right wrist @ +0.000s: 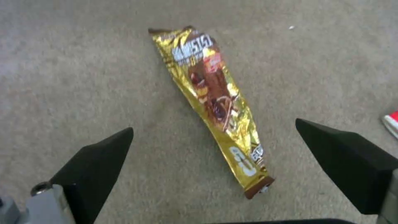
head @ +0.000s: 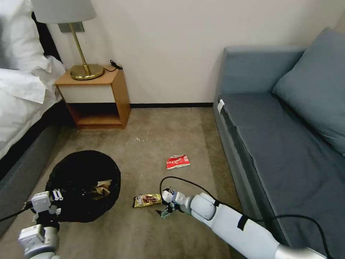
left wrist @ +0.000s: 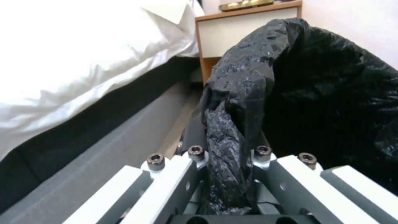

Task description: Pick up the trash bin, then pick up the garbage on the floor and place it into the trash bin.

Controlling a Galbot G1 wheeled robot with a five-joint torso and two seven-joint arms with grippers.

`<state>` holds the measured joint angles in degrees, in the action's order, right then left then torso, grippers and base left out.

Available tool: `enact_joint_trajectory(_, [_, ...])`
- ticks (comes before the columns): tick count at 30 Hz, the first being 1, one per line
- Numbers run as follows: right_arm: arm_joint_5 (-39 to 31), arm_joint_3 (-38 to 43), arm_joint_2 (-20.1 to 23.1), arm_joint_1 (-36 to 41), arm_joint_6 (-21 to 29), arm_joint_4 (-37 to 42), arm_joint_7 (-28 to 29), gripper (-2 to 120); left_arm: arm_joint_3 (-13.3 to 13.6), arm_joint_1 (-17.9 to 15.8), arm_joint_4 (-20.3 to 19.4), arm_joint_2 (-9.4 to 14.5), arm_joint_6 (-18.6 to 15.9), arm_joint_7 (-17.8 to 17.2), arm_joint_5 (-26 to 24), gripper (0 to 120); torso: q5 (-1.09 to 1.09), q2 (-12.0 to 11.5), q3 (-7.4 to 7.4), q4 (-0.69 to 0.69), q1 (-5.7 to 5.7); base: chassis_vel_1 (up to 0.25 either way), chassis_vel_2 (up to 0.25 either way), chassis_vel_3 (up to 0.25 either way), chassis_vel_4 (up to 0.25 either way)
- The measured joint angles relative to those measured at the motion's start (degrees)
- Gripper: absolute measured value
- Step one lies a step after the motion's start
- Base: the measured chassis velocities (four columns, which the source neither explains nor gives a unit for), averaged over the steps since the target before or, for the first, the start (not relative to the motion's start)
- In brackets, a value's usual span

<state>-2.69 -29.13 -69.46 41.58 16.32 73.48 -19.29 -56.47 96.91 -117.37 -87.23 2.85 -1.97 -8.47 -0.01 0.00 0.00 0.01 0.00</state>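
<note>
Your left gripper (left wrist: 226, 174) at the lower left of the head view is pinched on the black-lined rim of the trash bin (head: 83, 185), with crumpled brown paper (head: 99, 190) inside. Your right gripper (right wrist: 215, 149), fingers spread wide, hovers low centre over the gold-brown snack wrapper (right wrist: 213, 102) on the carpet (head: 161, 140). The red-and-white packet (head: 177, 162) lies just above it.

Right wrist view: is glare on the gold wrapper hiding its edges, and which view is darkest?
Right wrist view: the gold wrapper has bright foil highlights, edges clear, between the open right pincer tips. Left wrist view: darkest, the trash bin liner loses detail where the left pincer clamps it.
</note>
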Motion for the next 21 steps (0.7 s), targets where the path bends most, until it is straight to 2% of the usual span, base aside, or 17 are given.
enact_joint_trajectory(6, [2.04, -1.47, -2.61, -1.29, -2.02, -5.84, -1.03, 98, -0.7, 0.48, -0.48, -1.31, 0.17, -0.08, -0.01, 6, 0.0, 0.0, 0.0, -0.01, 0.0, 0.0, 0.0, 0.0, 0.0])
enact_joint_trajectory(10, [4.88, 0.63, -6.19, -0.1, -3.65, -9.59, -1.23, 82, -0.17, 0.54, -1.99, -2.78, -0.3, -0.09, -0.13, 6, 0.02, 0.0, 0.0, 0.0, 0.0, 0.0, 0.0, 0.0, 0.0])
enact_joint_trajectory(11, [4.88, 0.63, -6.19, -0.1, -3.65, -9.59, -1.23, 82, -0.17, 0.54, -1.99, -2.78, -0.3, -0.09, -0.13, 6, 0.02, 0.0, 0.0, 0.0, 0.0, 0.0, 0.0, 0.0, 0.0])
enact_joint_trajectory(14, [7.26, 2.33, -8.01, 0.55, -4.69, -11.84, -1.14, 67, 0.1, 0.64, -3.73, -3.3, -0.84, -0.07, -0.16, 6, 0.01, 0.0, 0.0, -0.01, 0.0, 0.0, 0.0, 0.0, 0.0])
enact_joint_trajectory(15, [7.26, 2.33, -8.01, 0.55, -4.69, -11.84, -1.14, 67, 0.1, 0.64, -3.73, -3.3, -0.84, -0.07, -0.16, 6, 0.01, 0.0, 0.0, -0.01, 0.0, 0.0, 0.0, 0.0, 0.0])
enact_joint_trajectory(18, [9.52, 4.41, -9.46, 0.85, -5.76, -14.36, -1.08, 54, 0.33, 0.99, -4.42, -3.58, -0.91, -0.01, -0.13, 6, 0.01, 0.0, 0.0, 0.0, 0.0, 0.0, 0.0, 0.0, 0.0])
enact_joint_trajectory(19, [9.52, 4.41, -9.46, 0.85, -5.76, -14.36, -1.08, 54, 0.33, 0.99, -4.42, -3.58, -0.91, -0.01, -0.13, 6, 0.01, 0.0, 0.0, 0.0, 0.0, 0.0, 0.0, 0.0, 0.0])
enact_joint_trajectory(20, [10.32, 4.95, -9.77, 0.93, -6.06, -15.17, -1.05, 47, 0.38, 1.1, -4.48, -3.6, -0.92, 0.01, -0.07, 6, 0.01, 0.0, 0.0, -0.01, 0.0, 0.0, 0.0, 0.0, 0.0])
enact_joint_trajectory(21, [10.5, 5.07, -9.84, 0.94, -6.13, -15.35, -1.04, 45, 0.38, 1.12, -4.48, -3.6, -0.91, 0.01, -0.06, 6, 0.01, 0.0, 0.0, -0.01, 0.0, 0.0, 0.0, 0.0, 0.0])
